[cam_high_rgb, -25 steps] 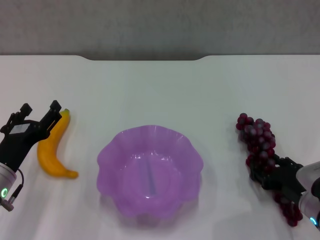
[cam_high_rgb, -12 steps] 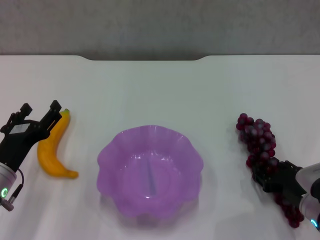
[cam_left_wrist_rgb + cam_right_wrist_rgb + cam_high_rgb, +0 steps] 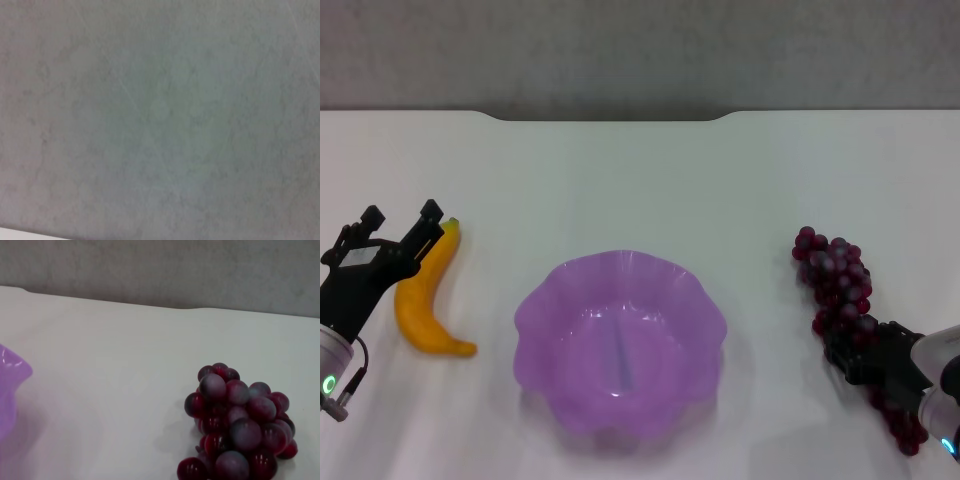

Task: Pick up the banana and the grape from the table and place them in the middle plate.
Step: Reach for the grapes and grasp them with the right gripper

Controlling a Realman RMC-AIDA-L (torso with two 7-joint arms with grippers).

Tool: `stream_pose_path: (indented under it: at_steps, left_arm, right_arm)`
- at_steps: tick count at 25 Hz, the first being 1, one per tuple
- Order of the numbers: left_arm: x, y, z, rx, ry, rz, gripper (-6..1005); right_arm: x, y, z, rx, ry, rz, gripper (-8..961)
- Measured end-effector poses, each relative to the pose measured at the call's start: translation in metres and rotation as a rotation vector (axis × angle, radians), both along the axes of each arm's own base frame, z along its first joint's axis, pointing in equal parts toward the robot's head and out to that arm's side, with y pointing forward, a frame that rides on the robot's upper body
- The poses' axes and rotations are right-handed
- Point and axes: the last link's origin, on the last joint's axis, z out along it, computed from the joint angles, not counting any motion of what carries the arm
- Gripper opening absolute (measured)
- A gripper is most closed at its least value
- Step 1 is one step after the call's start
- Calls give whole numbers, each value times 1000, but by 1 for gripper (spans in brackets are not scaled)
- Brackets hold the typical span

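Right tool (image 3: 873,357) sits low over the grape (image 3: 843,300) near the tabletop's right edge, its dark fingers around the bunch's nearer half; whether they are pressing the fruit or only straddling it I cannot tell. Left tool (image 3: 395,238) rests near the left edge with fingers spread wide, one beside the banana (image 3: 426,297) at its stem end, gripping nothing. The middle plate (image 3: 546,300) stands empty between them, toward the near edge of the tabletop (image 3: 640,180). To do this well, the right tool should probably close gently around the bunch's thick middle, lift straight up, and clear the plate's wavy rim before releasing. No brands, labels or writing are readable.
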Motion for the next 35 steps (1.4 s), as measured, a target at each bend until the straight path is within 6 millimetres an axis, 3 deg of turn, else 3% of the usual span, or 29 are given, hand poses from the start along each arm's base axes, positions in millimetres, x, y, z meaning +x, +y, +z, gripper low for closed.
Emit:
stream_pose_path:
  at_steps: [14,22,35]
  left_arm:
    - [0,0,0,0,2,1,892]
    - [-2,-2,0,0,3,6,893]
    - [-3,-2,0,-2,5,7,892]
  right_arm:
    - [0,3,4,19,8,-2,529]
    - [1,8,11,52,20,-13,433]
    - [-1,12,18,98,37,5,380]
